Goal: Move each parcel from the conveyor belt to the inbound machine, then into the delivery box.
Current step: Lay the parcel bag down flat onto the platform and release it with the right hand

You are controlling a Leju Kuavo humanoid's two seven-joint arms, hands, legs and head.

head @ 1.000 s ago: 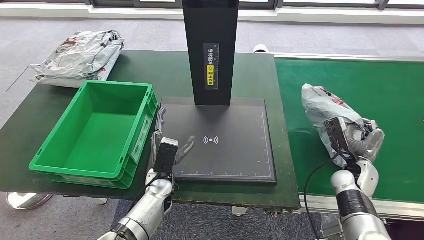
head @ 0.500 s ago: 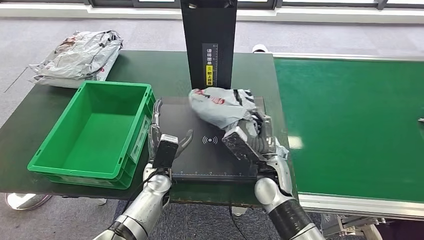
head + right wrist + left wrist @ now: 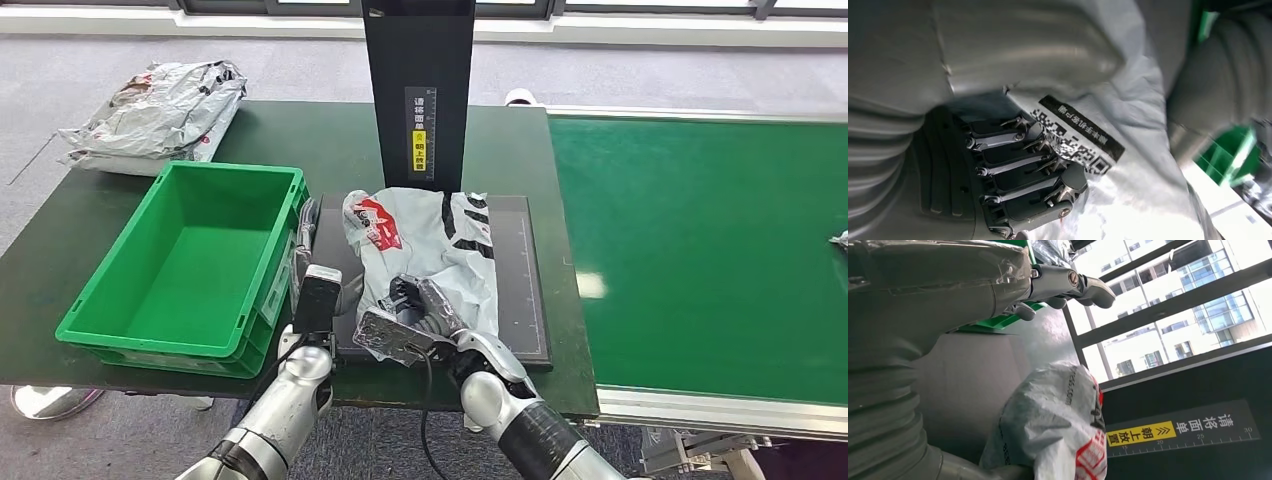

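Note:
A grey plastic parcel (image 3: 425,240) with red and black print lies on the black plate of the inbound machine (image 3: 525,300), under its upright column (image 3: 418,90). My right hand (image 3: 418,312) grips the parcel's near end. In the right wrist view its fingers (image 3: 1023,170) curl on the parcel (image 3: 1128,125) beside a barcode label. My left hand (image 3: 304,245) stands open at the plate's left edge, between the parcel and the green delivery box (image 3: 180,260). The left wrist view has that hand's fingers (image 3: 1068,285) spread, with the parcel (image 3: 1053,420) close beside the thumb.
Several grey parcels (image 3: 155,110) are piled at the table's back left. The green conveyor belt (image 3: 700,230) runs along the right, with the tip of another parcel (image 3: 840,240) at its far right edge. The green box is empty.
My right hand has carried the parcel from the belt onto the machine's plate, then further left and down flat. The left hand has stayed by the box.

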